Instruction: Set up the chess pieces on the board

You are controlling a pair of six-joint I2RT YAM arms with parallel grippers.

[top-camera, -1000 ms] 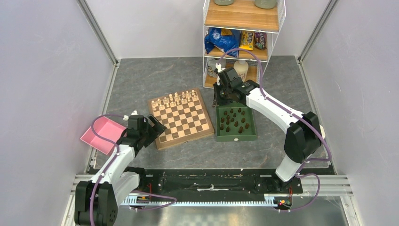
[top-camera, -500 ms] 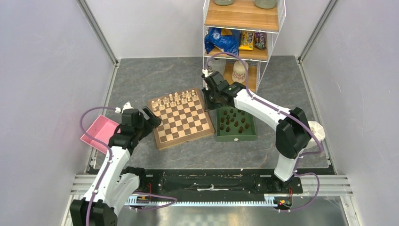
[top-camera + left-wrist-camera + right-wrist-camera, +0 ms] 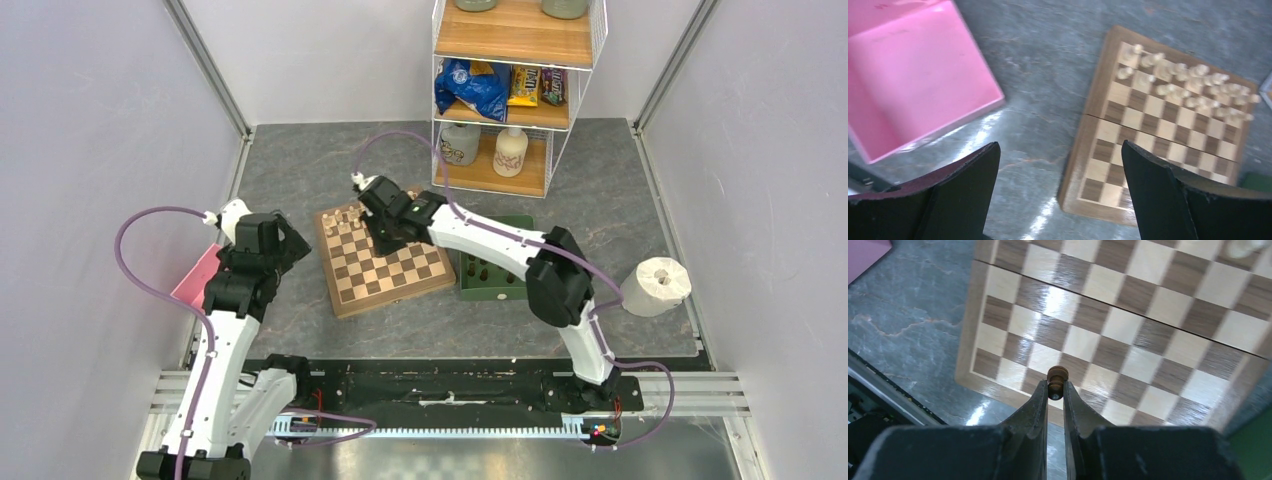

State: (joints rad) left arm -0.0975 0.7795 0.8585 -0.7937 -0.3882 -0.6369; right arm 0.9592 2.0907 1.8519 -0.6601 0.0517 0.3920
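Observation:
The board (image 3: 400, 270) lies mid-table, with pale chessmen (image 3: 345, 218) along its far edge. My right gripper (image 3: 385, 240) hangs over the board's middle. In the right wrist view it (image 3: 1055, 388) is shut on one small dark-brown chess piece (image 3: 1057, 375), held above the squares. More dark chess pieces (image 3: 490, 270) stand in the green tray (image 3: 500, 290), partly hidden by the right arm. My left gripper (image 3: 278, 248) is open and empty, left of the board; in its wrist view (image 3: 1060, 150) the board (image 3: 1153, 125) shows between the fingers.
A pink tray (image 3: 200, 275) lies at the left table edge, also in the left wrist view (image 3: 913, 75). A wire shelf (image 3: 515, 90) with snacks and bottles stands behind the board. A paper roll (image 3: 657, 285) sits at the right.
My right arm has swung left from the green tray to over the board, carrying the dark piece. My left arm has drawn back left, off the board's corner, jaws open.

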